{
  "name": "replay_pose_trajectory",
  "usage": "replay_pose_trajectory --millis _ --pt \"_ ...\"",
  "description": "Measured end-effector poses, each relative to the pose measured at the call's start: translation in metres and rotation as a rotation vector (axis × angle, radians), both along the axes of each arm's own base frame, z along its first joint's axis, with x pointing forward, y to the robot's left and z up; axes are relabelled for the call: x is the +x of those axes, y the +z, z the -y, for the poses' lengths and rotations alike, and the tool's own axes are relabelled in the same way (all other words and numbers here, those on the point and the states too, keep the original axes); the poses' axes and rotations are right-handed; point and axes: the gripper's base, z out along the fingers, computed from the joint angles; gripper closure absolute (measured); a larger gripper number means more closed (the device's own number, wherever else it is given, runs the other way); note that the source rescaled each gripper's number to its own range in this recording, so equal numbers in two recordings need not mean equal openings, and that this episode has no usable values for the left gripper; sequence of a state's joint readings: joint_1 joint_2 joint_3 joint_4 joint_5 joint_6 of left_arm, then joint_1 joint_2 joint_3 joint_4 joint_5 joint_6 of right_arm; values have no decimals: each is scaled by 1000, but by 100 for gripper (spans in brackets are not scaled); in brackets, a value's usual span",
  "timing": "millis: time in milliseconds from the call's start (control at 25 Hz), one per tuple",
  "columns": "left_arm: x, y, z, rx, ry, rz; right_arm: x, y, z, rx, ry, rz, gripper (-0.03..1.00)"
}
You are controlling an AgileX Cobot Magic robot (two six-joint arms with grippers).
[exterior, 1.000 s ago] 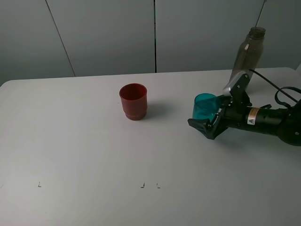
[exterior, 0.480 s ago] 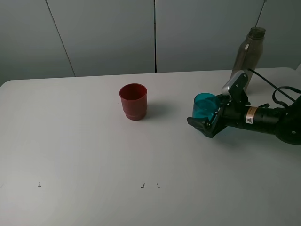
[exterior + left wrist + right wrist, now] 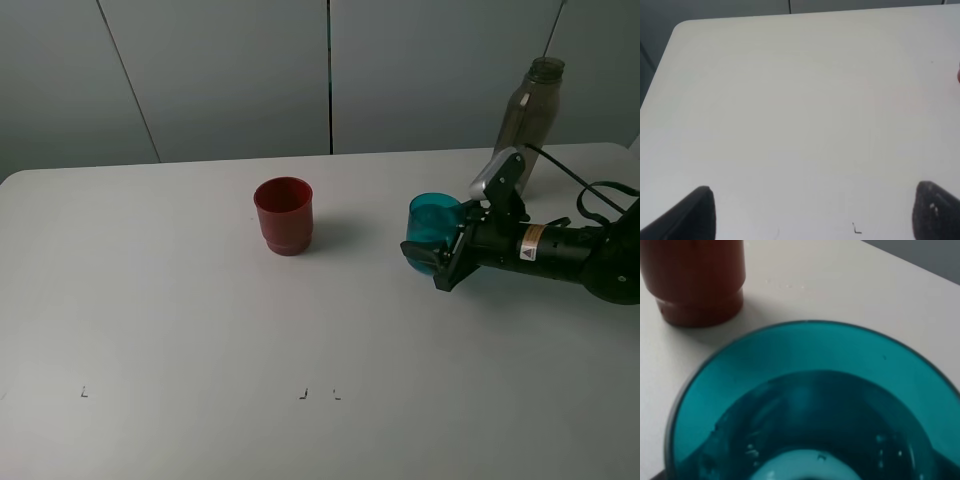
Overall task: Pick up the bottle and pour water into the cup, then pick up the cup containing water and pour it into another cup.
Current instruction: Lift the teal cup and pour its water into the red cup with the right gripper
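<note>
Teal cup was on the right side of the white table, upright with its mouth up. Your right gripper reached in from the right, lying low and flat over the table. Its two black fingers were closed in on the sides of the teal cup, one on each side, so it had hold of the cup. In the right wrist view the teal cup filled most of the picture, and you could see small drops and a bit of water down inside it. I could not tell if the cup's base was on the table.

Your red cup stood upright near the middle of the table, well apart from the teal cup. Your bottle stood tall at the back right, behind the right arm.

Your left gripper hung over bare table. Its fingertips were far apart, with nothing between them.
</note>
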State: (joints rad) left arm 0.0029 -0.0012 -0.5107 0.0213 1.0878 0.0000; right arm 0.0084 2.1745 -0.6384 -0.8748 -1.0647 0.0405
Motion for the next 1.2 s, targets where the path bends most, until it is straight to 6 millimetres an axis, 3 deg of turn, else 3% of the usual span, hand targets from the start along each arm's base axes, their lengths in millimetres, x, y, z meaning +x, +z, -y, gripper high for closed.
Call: replay_pose_trajectory --millis 880,1200 --pt "0 0 0 0 0 0 1 5 -2 83 -23 -6 91" --pt "0 0 0 6 -3 0 12 44 -4 59 -151 42 91"
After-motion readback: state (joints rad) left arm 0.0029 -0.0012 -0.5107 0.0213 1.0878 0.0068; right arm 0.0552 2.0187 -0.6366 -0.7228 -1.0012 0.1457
